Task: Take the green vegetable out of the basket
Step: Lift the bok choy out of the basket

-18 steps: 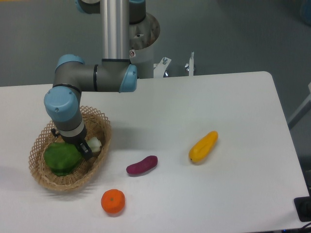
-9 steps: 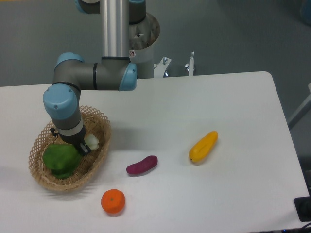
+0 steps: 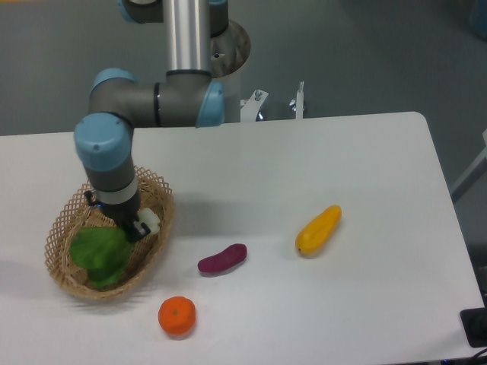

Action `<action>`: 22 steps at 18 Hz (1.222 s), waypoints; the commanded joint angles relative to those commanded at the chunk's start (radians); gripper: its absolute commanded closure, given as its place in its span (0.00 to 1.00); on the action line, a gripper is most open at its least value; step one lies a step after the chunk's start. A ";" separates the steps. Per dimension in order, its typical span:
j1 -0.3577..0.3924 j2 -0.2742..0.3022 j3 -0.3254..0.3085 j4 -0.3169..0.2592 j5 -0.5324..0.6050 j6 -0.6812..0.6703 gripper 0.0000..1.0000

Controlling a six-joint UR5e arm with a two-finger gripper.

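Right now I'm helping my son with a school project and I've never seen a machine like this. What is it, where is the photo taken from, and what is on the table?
It is a single robot arm, grey with blue joints, photographed by one fixed camera looking down at a white table. Its pincer reaches into a wicker basket and appears shut on the white stalk end of a green vegetable; the grip itself is partly hidden. Lying apart on the table are a purple vegetable, a yellow vegetable and an orange.
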 joint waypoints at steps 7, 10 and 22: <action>0.156 0.011 0.031 -0.002 0.008 0.023 0.83; 0.199 0.009 0.043 -0.003 0.012 0.055 0.83; 0.457 -0.018 0.104 -0.015 0.014 0.285 0.83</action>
